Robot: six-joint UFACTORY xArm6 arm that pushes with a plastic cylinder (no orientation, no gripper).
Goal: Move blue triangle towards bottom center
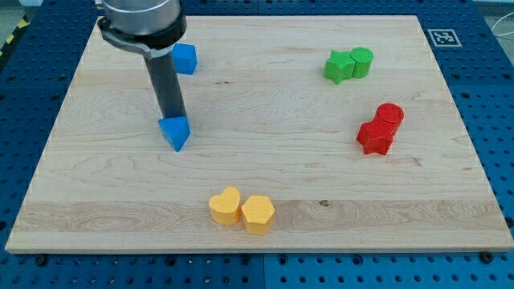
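my tip (173,118) touches the far edge of the blue triangle (175,132), left of the table (265,104) centre. this end effector is a plain rod with no jaws, gripping nothing; two yellow blocks (241,209) sit nearer

Bright, even overhead light; soft short shadows under the blocks; sharp focus throughout, mild glare on the bench (265,172).

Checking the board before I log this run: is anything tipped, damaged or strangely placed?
Nothing stands out. My tip sits at the top edge of the blue triangle; the blue block, green pair, red pair and yellow pair lie flat and intact.
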